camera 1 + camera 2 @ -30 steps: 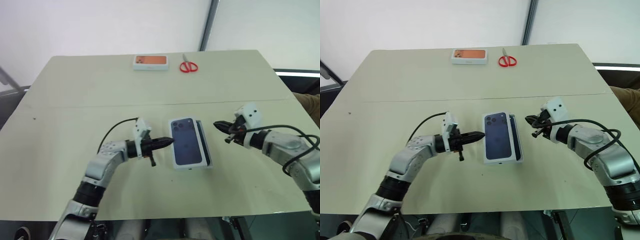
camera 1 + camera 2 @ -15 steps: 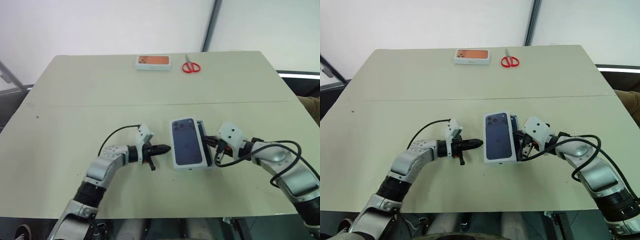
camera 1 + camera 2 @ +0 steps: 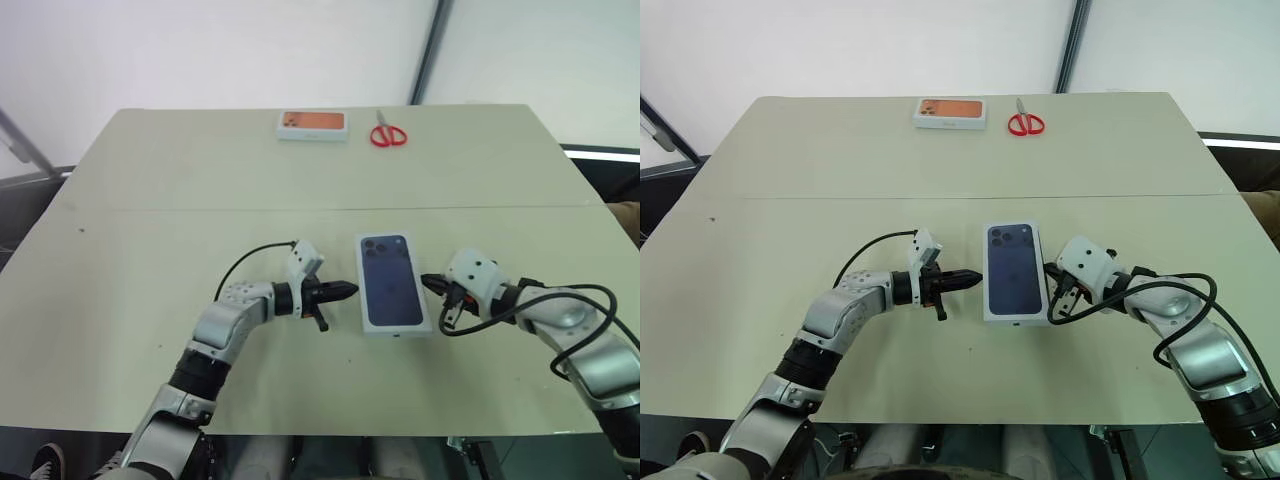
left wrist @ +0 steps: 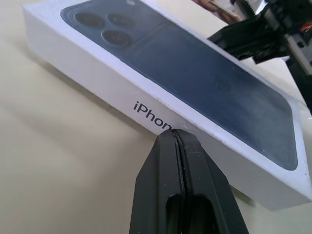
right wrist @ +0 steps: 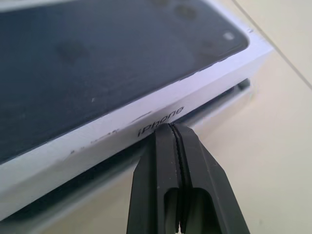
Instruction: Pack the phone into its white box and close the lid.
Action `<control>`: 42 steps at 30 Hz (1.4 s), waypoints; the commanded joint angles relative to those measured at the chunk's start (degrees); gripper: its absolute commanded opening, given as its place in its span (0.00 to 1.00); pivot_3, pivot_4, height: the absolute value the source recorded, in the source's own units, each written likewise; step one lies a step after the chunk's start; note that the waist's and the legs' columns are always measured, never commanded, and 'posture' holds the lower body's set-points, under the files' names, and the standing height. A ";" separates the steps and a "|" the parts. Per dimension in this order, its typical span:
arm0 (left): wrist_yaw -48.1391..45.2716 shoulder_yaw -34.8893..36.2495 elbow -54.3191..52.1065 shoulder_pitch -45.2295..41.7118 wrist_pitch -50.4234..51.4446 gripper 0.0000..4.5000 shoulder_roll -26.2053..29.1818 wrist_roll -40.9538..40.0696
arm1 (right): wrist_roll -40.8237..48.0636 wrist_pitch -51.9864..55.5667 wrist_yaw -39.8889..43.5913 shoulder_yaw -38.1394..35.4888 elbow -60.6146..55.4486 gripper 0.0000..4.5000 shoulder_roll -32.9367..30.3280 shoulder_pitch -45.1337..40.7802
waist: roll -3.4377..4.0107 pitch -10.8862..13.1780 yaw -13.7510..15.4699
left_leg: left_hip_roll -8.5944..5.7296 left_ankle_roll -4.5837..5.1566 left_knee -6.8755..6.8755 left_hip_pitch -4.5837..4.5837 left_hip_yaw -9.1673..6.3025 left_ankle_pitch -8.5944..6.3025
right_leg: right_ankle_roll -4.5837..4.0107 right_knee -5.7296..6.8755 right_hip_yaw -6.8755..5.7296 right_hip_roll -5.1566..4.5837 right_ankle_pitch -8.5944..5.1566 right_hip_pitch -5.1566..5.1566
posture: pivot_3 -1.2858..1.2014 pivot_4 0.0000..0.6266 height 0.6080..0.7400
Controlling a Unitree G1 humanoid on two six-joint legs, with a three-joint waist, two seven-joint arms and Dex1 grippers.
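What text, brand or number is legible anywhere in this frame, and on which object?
"iPhone": on the lid's long side wall, right wrist view.
"iPhon", cut short by the left gripper: on the lid's opposite side wall.
Orange-topped box: no print legible.
Scissors: no marking legible.

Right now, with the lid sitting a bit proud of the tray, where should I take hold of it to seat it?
Take the lid by its two long side walls, one gripper from each side. It lies flat, and the left gripper and right gripper, both shut, already point at those walls. On the right side the white box shows below the lid's edge, so it likely isn't fully down.
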 commanded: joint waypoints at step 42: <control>0.96 3.60 -2.62 -1.89 0.46 0.00 1.69 -0.97 | -3.10 -1.40 3.75 -7.45 4.60 0.01 1.23 -5.41 | 0.00 0.00 -0.06 | 0.01 -0.02 0.00 0.01 -0.01 0.01 | 0.00 0.04 0.00 0.02 0.00 -0.01 | 0.52 0.24 1.00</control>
